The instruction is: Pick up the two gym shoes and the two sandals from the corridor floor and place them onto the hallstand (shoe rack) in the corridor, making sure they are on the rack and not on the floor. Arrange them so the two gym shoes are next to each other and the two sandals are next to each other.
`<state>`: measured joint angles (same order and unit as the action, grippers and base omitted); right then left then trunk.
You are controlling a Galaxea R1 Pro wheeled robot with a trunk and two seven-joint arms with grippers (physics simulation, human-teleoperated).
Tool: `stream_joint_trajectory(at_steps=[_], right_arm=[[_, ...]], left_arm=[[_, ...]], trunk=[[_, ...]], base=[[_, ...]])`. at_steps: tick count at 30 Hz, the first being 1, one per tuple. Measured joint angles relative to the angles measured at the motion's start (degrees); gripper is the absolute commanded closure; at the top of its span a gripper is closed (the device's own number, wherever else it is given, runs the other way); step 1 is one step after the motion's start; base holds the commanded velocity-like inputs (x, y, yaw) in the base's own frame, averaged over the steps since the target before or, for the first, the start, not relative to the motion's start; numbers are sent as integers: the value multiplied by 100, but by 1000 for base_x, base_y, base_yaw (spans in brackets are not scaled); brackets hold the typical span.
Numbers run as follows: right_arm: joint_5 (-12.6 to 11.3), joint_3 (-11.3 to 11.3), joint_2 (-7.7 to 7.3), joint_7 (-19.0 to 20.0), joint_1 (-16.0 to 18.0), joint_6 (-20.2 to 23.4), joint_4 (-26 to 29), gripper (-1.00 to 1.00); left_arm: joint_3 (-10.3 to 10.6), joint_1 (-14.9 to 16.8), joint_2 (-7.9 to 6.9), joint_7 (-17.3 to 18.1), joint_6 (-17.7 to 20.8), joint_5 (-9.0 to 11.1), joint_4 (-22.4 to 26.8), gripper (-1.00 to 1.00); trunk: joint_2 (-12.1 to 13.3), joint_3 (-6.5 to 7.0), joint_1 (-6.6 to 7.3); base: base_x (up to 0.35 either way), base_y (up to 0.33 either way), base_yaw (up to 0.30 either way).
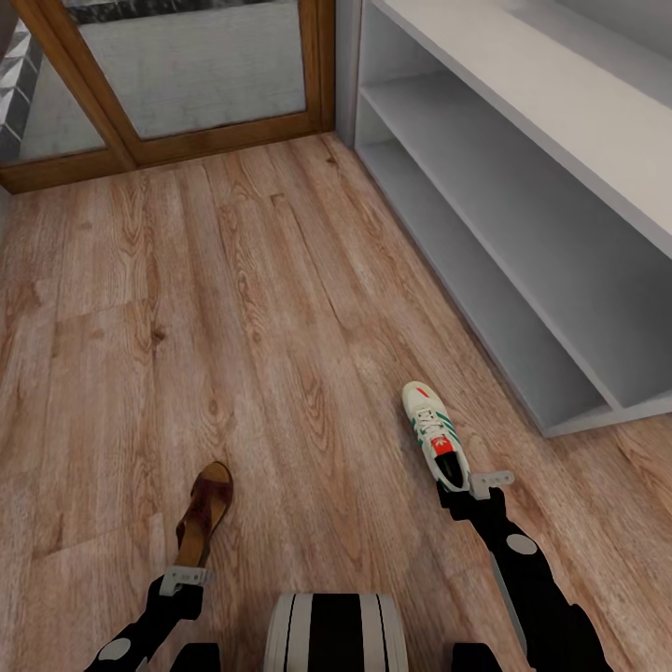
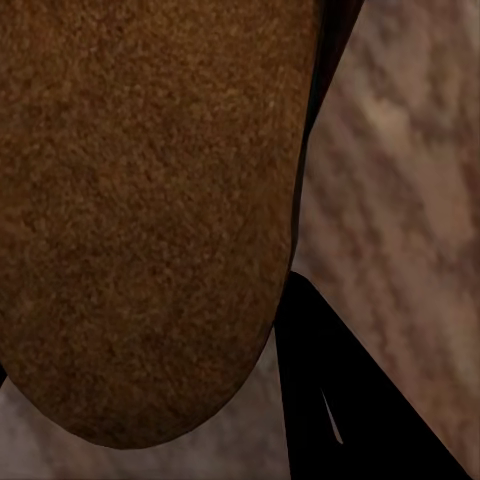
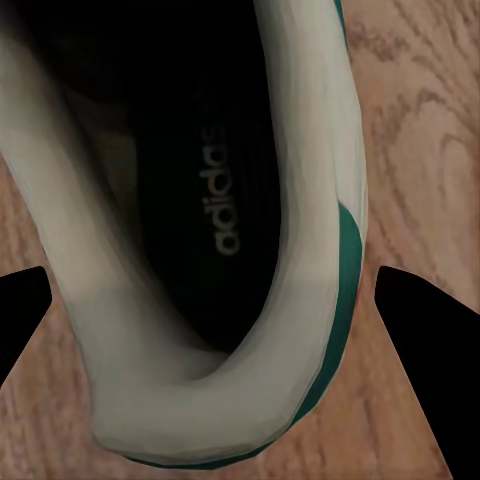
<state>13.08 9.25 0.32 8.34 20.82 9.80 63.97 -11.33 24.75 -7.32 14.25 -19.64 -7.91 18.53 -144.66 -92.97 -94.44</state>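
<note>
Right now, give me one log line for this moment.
left gripper: at sandal heel | right gripper: at sneaker heel | rack: no shoes seen

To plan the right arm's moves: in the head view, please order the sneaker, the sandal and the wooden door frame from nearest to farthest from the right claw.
1. Sneaker, right at the claw.
2. Sandal, leftward on the floor.
3. Door frame, far ahead.

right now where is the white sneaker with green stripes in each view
Head view: the white sneaker with green stripes lies lower right of centre, heel at the right gripper.
Right wrist view: its heel opening, insole printed adidas, lies between two dark fingers.
Left wrist view: not in it.
Shared landmark: the wood-plank floor.
</note>
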Motion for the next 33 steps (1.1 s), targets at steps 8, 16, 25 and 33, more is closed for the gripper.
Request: stream_joint_trajectory(at_steps=[8, 16, 25, 33], right_arm=[[0, 0, 0, 0, 0, 1, 0, 100], [0, 0, 0, 0, 1, 4, 0, 100], [-1, 0, 0, 0, 0, 1, -1, 100], [20, -2, -7, 9, -5, -33, -124, 100]], left_arm=[[-2, 0, 0, -16, -1, -9, 4, 100], [-3, -4, 0, -14, -7, -9, 4, 100], [-4, -4, 0, -9, -6, -5, 5, 100], [-7, -3, 0, -13, -4, -6, 3, 100]], trunk=[[0, 0, 0], [0, 0, 0], [1, 22, 3], [12, 199, 23]], base=[[0, 0, 0], [0, 0, 0], [0, 0, 0], [0, 0, 0]])
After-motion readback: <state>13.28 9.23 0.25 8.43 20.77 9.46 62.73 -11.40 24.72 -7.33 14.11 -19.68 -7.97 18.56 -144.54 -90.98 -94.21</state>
